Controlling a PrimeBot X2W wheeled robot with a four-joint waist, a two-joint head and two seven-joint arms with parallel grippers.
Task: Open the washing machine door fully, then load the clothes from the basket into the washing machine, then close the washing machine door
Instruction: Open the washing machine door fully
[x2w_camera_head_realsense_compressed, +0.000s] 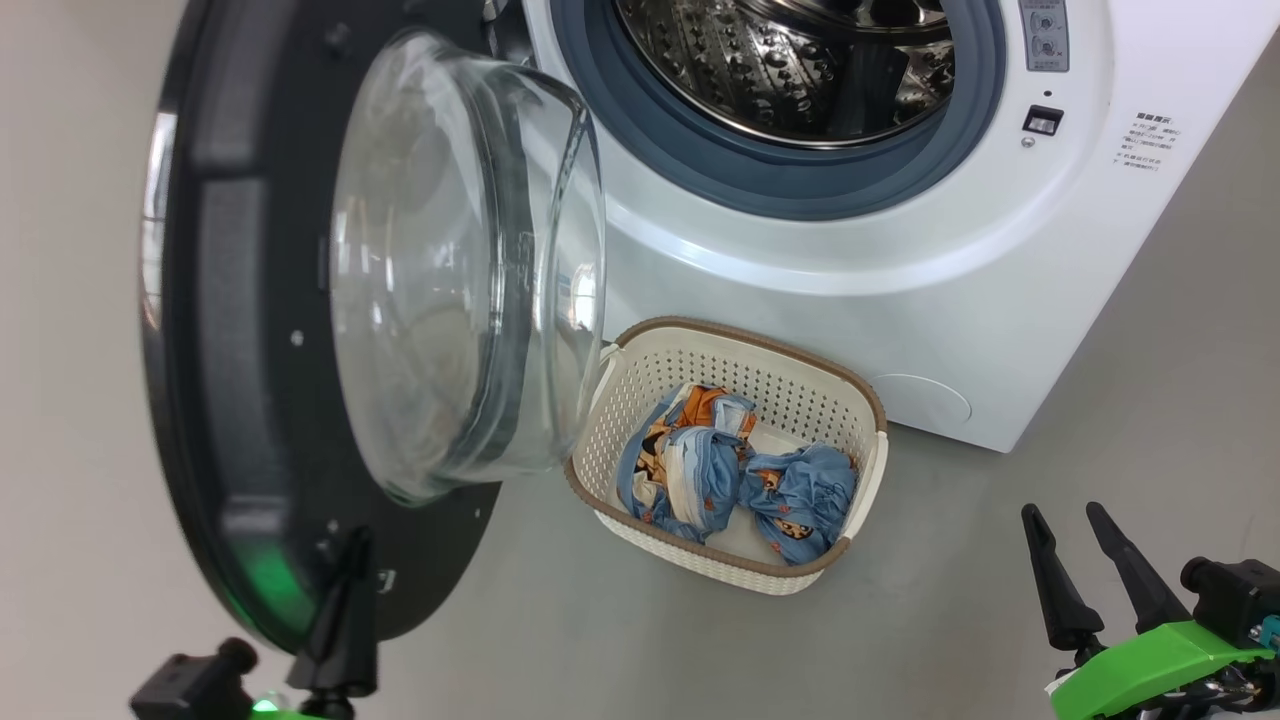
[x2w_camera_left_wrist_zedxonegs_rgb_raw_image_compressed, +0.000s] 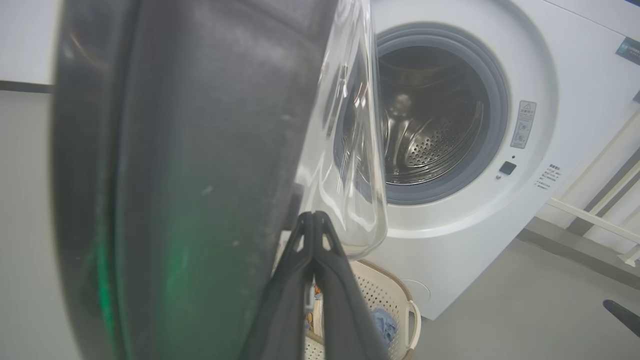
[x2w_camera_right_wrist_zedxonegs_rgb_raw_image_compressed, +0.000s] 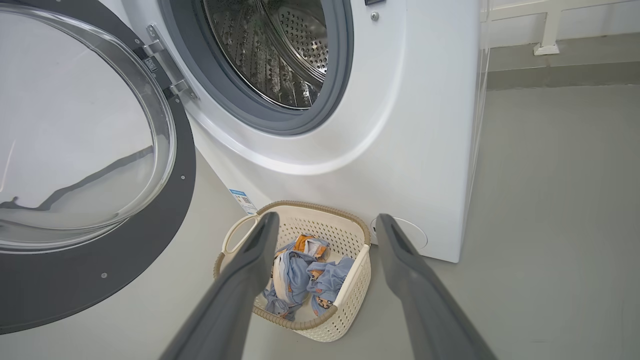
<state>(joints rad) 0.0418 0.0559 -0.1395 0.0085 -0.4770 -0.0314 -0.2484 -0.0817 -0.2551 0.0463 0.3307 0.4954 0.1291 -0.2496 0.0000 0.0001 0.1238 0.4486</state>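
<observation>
We should nudge the washing machine door (x2w_camera_head_realsense_compressed: 240, 400) steadily wider with our left gripper (x2w_camera_head_realsense_compressed: 354, 542), pinched shut at its black rim (x2w_camera_head_realsense_compressed: 215, 500), before our wide-spread right gripper (x2w_camera_head_realsense_compressed: 1062, 512) drops onto the clothes (x2w_camera_head_realsense_compressed: 735, 475) lying in the basket (x2w_camera_head_realsense_compressed: 745, 335).

1. The floor (x2w_camera_head_realsense_compressed: 560, 620) is smooth, matte and pale grey
2. The washing machine (x2w_camera_head_realsense_compressed: 850, 330) stands directly on it, white base meeting the grey
3. The basket (x2w_camera_head_realsense_compressed: 700, 565) sits on the floor just beside the machine's lower front
4. A darker grey kerb (x2w_camera_right_wrist_zedxonegs_rgb_raw_image_compressed: 565, 77) runs along the floor's far edge, past the machine
</observation>
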